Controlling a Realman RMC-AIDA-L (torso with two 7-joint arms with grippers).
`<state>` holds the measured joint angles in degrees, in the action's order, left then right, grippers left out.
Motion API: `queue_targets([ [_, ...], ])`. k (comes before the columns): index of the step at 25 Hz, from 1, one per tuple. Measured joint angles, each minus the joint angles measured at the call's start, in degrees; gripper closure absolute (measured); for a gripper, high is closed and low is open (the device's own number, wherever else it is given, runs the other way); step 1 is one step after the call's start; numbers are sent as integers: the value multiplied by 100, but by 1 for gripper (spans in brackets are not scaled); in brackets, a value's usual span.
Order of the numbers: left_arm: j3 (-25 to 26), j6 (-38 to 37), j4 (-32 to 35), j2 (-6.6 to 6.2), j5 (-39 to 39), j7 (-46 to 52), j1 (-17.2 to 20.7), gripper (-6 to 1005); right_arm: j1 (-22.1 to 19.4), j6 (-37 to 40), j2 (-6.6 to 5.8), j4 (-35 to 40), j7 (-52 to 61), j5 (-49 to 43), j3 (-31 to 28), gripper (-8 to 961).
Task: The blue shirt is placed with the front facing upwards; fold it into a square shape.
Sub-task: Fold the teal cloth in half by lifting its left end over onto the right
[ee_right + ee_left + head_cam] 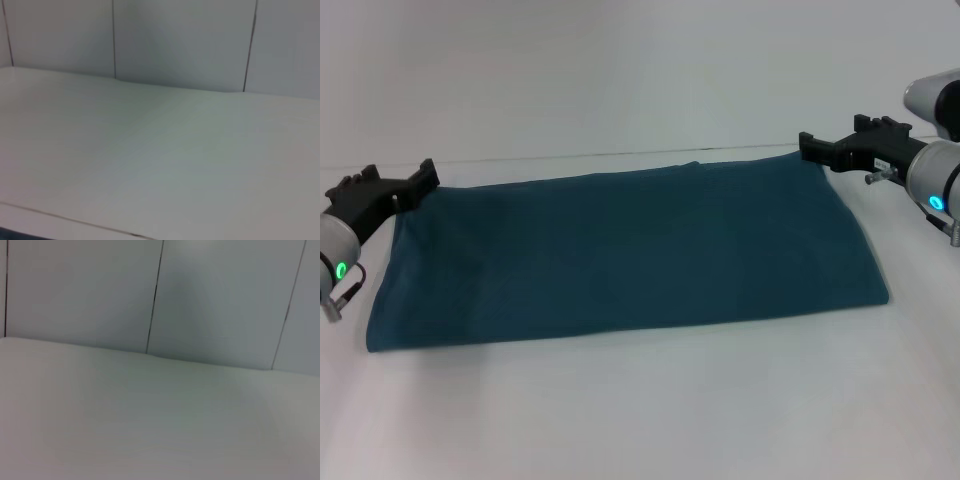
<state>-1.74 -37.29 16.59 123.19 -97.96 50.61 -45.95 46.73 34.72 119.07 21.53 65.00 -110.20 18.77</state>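
Observation:
The blue shirt point(620, 250) lies flat on the white table point(640, 410) as a wide, low rectangle, folded lengthwise. Only plain teal cloth shows; no collar, sleeves or lettering are visible. My left gripper point(423, 178) is at the shirt's far left corner, its tip at the cloth's edge. My right gripper point(808, 148) is at the far right corner, just above the cloth's edge. Neither one holds cloth. Both wrist views show the table top and the wall, the right one also a sliver of the shirt.
White table surface point(150, 430) runs around the shirt on all sides, with a wide strip in front. A pale panelled wall point(180, 40) stands behind the table's far edge.

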Motion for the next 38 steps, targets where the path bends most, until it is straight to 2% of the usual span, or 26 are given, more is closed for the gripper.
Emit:
queue_targets([
  [2,-208,-16,5,-65,-34,413,9,356,-59,110,-25,97,306,-73,124,97],
  [5,-1043,-173,109,-174,-49,1376,139,210,-281,422,-46,488,1003,-138,600,54],
  [12,-2842,-1283,1162,-162,-102,3503,773,141,-1135,1404,-96,1788,2819,-154,1816,44],
  [15,-3253,-1704,1547,-202,-335,4294,1014,140,-1431,1889,-181,2192,3356,-278,2055,46],
  [21,-3287,-2657,2215,-300,-1614,5610,1225,140,-1743,2809,-454,2480,4142,-781,2056,49],
  [23,-3282,-2800,2392,-326,-1998,6020,1258,140,-1812,2994,-507,2571,4272,-930,2053,49],
  [28,-3252,-2666,2735,-318,-2507,6882,1364,140,-1953,3096,-482,2752,4343,-1220,2053,50],
  [34,-3236,-2367,2801,-318,-2878,7344,1375,140,-1990,2997,-400,2760,4231,-1243,2056,51],
  [38,-3238,-2350,2828,-323,-3062,7462,1337,140,-1995,2962,-418,2724,4289,-1246,2051,51],
])
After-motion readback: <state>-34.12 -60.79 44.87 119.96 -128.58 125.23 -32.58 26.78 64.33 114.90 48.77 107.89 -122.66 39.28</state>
